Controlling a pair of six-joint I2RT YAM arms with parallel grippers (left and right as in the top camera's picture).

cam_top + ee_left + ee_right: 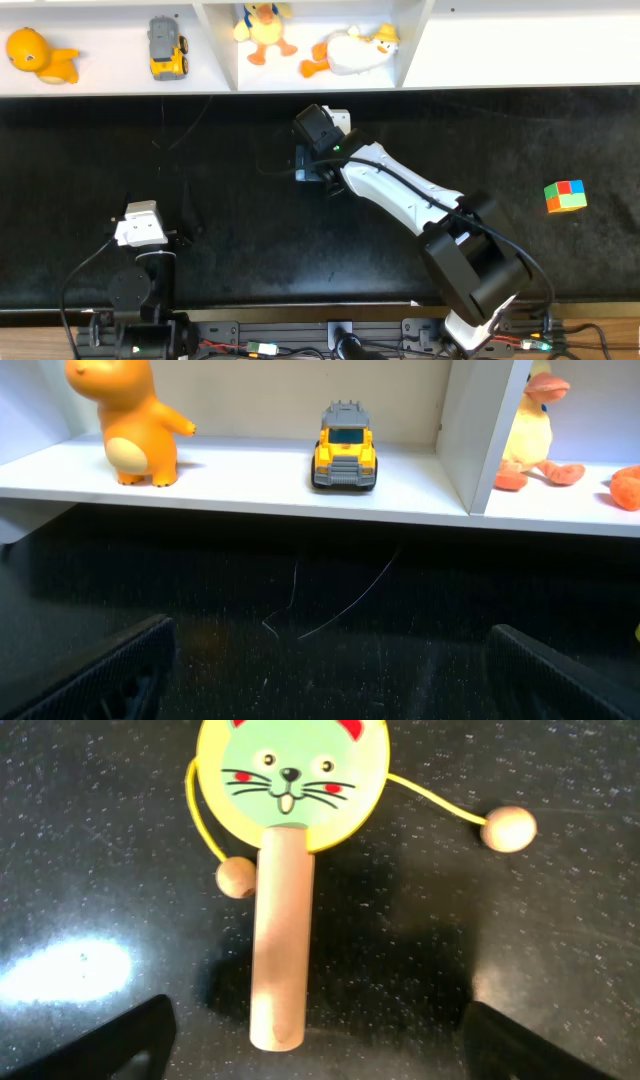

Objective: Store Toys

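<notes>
The wooden cat-faced rattle drum with a green-and-yellow disc (285, 870) lies flat on the black table (80, 870), in front of the white shelf (300, 92). The disc's upper edge is cut off. Your right gripper (320, 1040) hovers over its handle, jaws spread wide, empty. Your left gripper (330, 675), farther from the shelf, is wide open, holding nothing.

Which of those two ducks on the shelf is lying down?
The white duck: it lies flat on the shelf beside the yellow duck, which sits upright.
</notes>
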